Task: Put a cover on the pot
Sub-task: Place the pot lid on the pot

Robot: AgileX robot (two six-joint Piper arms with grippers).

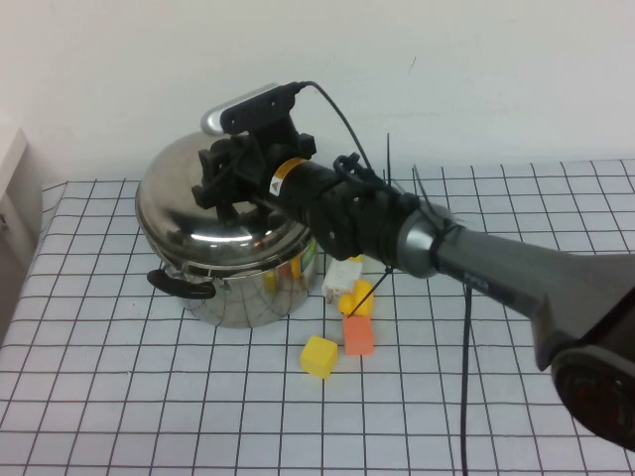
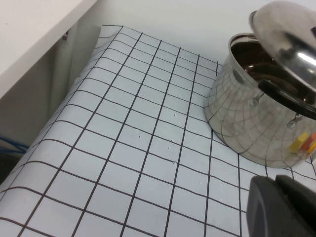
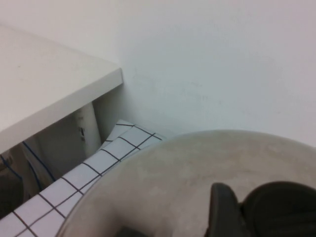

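Observation:
The large shiny steel pot [image 1: 248, 293] stands at the back left of the checked mat, one black handle [image 1: 181, 285] facing front. The domed steel lid [image 1: 184, 188] lies tilted over its mouth. My right gripper [image 1: 234, 186] reaches in from the right and is shut on the lid's black knob [image 3: 281, 210], one finger [image 3: 223, 207] against it. In the left wrist view the pot [image 2: 247, 123] shows part of its open inside, with the lid [image 2: 291, 34] raised on that side. My left gripper [image 2: 281, 207] is shut and empty, raised well above the table, off to the left of the pot.
Small blocks lie just right of the pot: a white one [image 1: 341, 279], a yellow one [image 1: 357, 297], an orange one [image 1: 358, 335] and another yellow one [image 1: 318, 356]. A white shelf [image 2: 34, 29] stands past the mat's left edge. The wall is close behind the pot.

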